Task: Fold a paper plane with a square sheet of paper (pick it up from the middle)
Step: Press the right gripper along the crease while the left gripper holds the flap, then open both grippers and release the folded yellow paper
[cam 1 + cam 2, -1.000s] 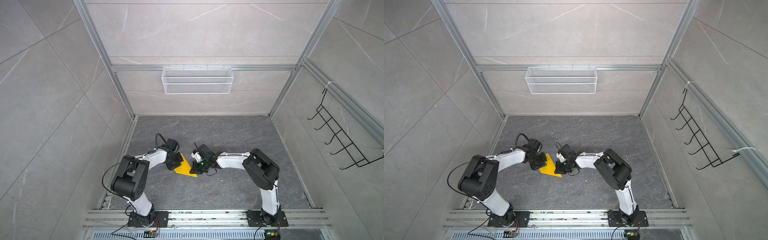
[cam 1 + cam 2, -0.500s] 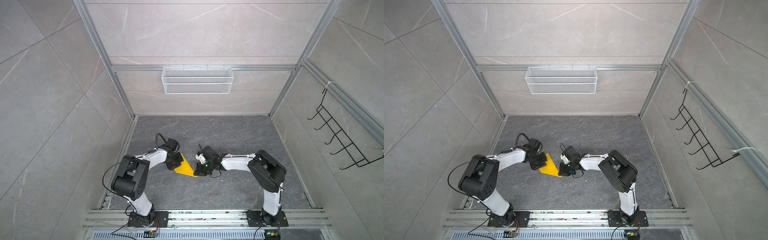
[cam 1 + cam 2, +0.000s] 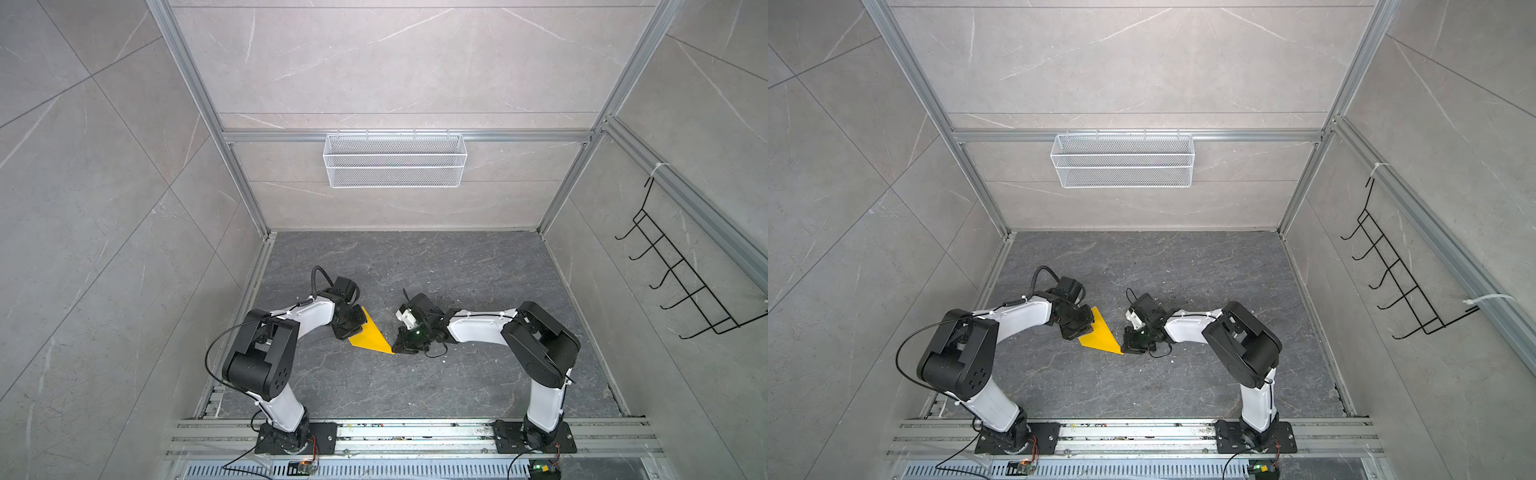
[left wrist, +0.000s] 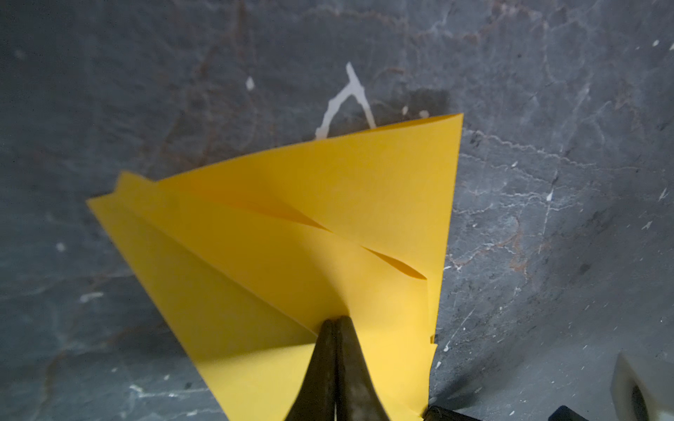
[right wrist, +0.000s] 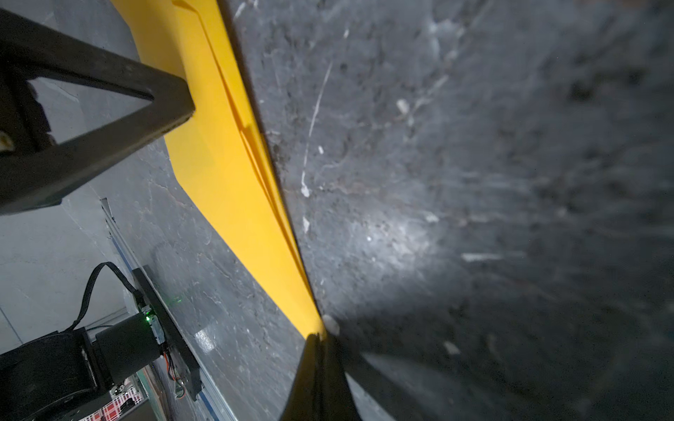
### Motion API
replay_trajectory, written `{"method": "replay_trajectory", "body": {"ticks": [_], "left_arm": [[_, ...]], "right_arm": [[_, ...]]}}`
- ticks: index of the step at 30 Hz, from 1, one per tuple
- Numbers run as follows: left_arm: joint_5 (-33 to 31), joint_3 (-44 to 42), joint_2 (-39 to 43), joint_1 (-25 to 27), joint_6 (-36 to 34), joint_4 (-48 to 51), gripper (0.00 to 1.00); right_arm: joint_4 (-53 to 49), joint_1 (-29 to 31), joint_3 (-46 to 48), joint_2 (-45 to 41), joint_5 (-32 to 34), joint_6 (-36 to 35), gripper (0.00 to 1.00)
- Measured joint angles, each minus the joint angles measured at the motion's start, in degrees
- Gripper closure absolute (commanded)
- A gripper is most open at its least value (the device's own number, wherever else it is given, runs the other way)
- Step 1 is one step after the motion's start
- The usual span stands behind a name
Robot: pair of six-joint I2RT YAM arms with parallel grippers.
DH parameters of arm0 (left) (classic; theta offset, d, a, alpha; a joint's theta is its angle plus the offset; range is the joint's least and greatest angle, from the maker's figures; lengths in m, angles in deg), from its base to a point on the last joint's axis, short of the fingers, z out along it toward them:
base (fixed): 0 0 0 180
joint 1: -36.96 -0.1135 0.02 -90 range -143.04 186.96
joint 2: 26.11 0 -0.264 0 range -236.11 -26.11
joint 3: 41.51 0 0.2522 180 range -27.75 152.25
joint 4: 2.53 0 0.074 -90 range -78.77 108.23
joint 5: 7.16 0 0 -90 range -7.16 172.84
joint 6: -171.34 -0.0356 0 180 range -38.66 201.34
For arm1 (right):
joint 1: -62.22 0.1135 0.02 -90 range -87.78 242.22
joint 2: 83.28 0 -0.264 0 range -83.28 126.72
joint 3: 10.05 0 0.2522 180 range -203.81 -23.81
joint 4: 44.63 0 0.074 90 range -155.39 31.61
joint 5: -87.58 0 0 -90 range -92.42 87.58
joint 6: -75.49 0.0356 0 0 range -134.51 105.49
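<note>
Dark grey stone-look surface (image 3: 457, 270) inside a pale tiled enclosure, seen from above. Two white-and-black robot arms reached in from the 6 o'clock edge: left arm (image 3: 307, 320) and right arm (image 3: 478, 330), wrists nearly meeting near centre. On the back wall at 12 o'clock hung a white wire basket (image 3: 395, 160). On the wall at 3 o'clock was a black hook rack (image 3: 685, 291).

Btwn the wrists was the paper plane (image 3: 372, 334), bright yellow, part-folded into a narrow triangle. Its long axis ran approx. 10 o'clock to 4 o'clock, wide end toward 10 and sharp point toward 4. It lay on the surface.

The left tool (image 4: 335, 322) was pressed down on the wide end, jaws closed on top of the layers, w/ folded flaps fanning slightly apart beyond the jaws. The right tool (image 5: 317, 337) was fully closed too, its tip touching the plane's point. No paper was clearly seen btwn its jaws, so prob. contact, not a hold.

Key relation: from the right tool the plane lay toward 10 o'clock, lengthwise, roughly in line w/ the tool. The left arm alone seemed to press it down. Any next crease or press prob. depended on firm left pressure while the right tool worked from the point end.
</note>
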Motion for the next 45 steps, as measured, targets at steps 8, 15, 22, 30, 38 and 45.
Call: {"method": "replay_trajectory", "body": {"ticks": [8,15,22,30,38,45], "left_arm": [[0.0,0.5,-0.1,0.0,-0.5,0.5,0.89],[1.9,0.7,4.0,-0.1,-0.7,-1.1,0.78],[2.9,-4.0,16.1,-0.4,1.9,-7.0,0.49],[4.3,-16.0,18.8,-0.7,5.6,-15.3,0.37],[4.9,-16.9,14.1,-1.7,7.2,-23.3,0.43],[8.5,-17.9,11.2,-3.3,8.1,-29.8,0.47]], "right_arm": [[-2.7,-0.1,2.1,-2.9,0.7,-2.9,1.00],[-1.8,-0.1,2.9,-7.3,2.1,-8.1,0.80],[0.4,-0.1,0.8,-8.9,4.3,-16.0,0.57],[1.5,-0.1,-0.6,-8.9,6.0,-21.8,0.37],[3.4,-0.1,-0.6,-9.3,7.6,-22.8,0.29],[4.3,-0.1,-0.6,-11.1,8.5,-22.8,0.29]]}}
